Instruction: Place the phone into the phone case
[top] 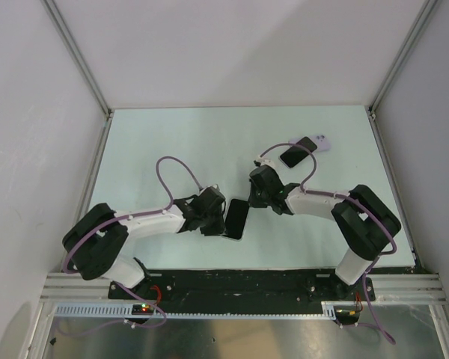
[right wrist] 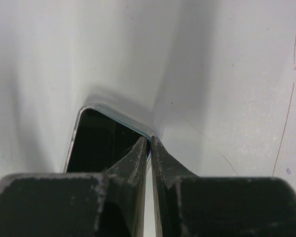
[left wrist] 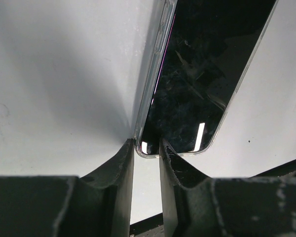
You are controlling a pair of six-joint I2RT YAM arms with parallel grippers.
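A phone [top: 236, 218] with a dark screen lies between my two grippers, near the table's front edge. A clear phone case [left wrist: 150, 84] runs round its edge. In the left wrist view the case's side wall stands slightly off the phone [left wrist: 197, 74] along the left. My left gripper [top: 220, 224] is at the near left corner. Its jaws [left wrist: 147, 142] stand a little apart, with that corner between the tips. My right gripper [top: 253, 200] is at the far right corner. There the gripper [right wrist: 149, 139] is shut on the case's thin rim [right wrist: 123, 118], beside the screen [right wrist: 98, 143].
A second dark phone [top: 298, 152] lies at the back right, partly on a lilac case [top: 323, 142]. Grey walls and aluminium rails enclose the white table [top: 172, 142] on three sides. The arms' cables loop above the table.
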